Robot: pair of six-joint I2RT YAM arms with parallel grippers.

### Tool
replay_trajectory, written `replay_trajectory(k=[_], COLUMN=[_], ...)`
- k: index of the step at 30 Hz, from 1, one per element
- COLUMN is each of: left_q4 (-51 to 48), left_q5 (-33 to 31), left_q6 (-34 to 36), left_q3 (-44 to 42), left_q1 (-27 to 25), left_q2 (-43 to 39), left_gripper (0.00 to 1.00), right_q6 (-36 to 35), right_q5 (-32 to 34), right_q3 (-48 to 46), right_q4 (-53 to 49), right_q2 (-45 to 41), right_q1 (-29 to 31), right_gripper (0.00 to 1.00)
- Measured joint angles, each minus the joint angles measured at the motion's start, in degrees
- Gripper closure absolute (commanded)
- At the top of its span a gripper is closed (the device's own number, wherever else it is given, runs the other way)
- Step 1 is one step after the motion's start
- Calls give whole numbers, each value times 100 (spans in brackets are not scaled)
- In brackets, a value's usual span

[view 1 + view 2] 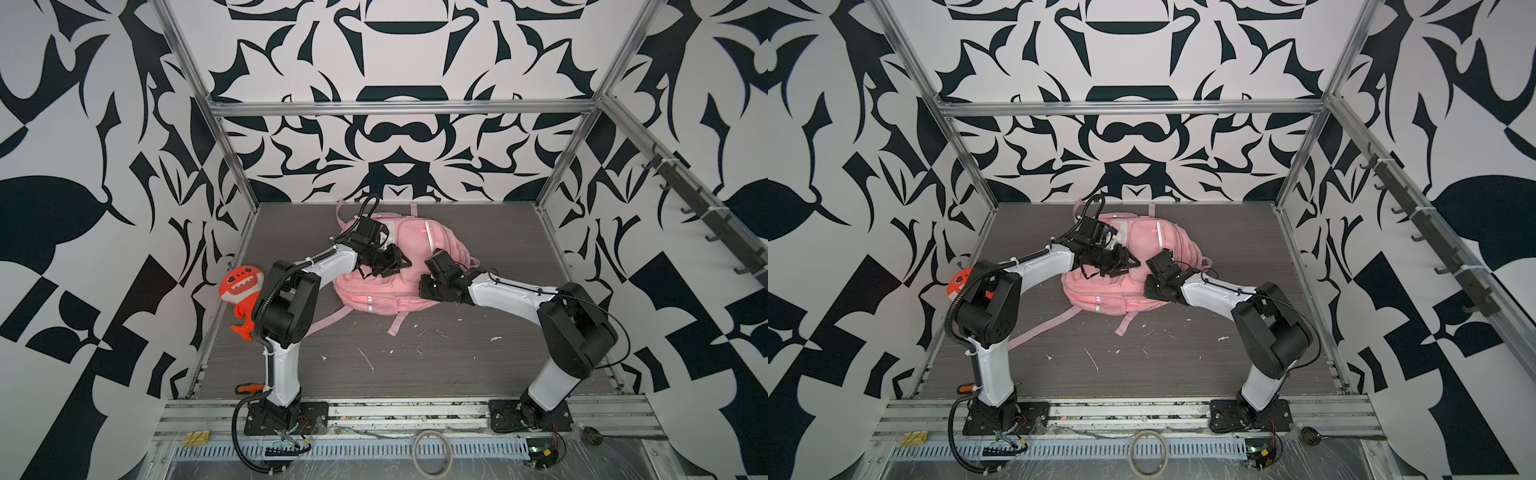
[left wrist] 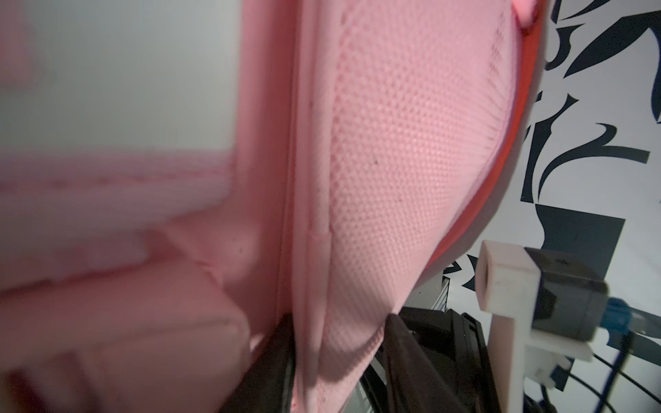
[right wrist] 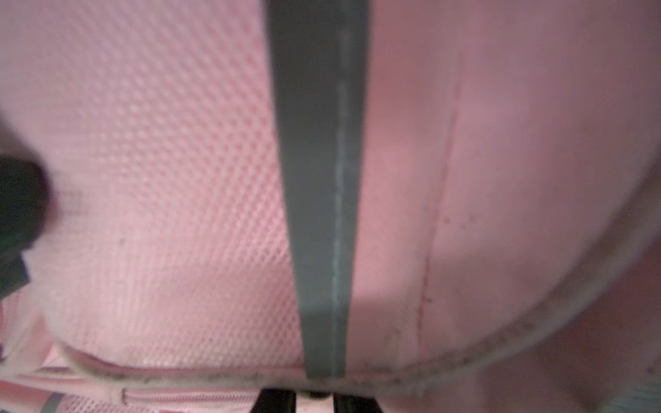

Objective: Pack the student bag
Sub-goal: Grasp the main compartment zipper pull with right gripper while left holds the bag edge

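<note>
Pink woven fabric and mesh are covering the single student bag, a soft, bulging backpack with white reflective strips and loose pink straps, which is lying on the grey table toward the far middle, between two arms. The left gripper is straddling a piped mesh fold of the bag, while the right gripper is sitting at its edge seam, jaws nearly together; whether they are pinching anything I cannot tell. One orange plush toy is sitting at the table's left edge.

My top views look down from the near side, sharing the whole table; wrist cameras nearly touch the bag.
</note>
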Motion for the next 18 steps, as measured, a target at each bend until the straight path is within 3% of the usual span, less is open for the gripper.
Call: replay_trajectory(k=[4,11,13,16,18], left_q4=[127,146,-144,-435,-481], left_q5=[42,273,267,177,186], left_q6=[-4,31,116,205,299], left_q3=[-94,-111,129,310,323], left_q1=[31,-2,-68,-109,-116], left_q2=[-17,-52,37,173,214], left_gripper=[60,53,65,94,100], right_q6=[-151,-750,-907,-1080,-1172], right_q5=[46,-105,-144,-149,-142], right_q3=[-57,-511,-531,-533,-533], right_q4=[-24,74,-13,-162,-289], right_q2=[-138,-874,-957,-1034,-1091], right_q1=[-2,-37,-48,-85,-111], right_gripper=[100,100,100,100,100])
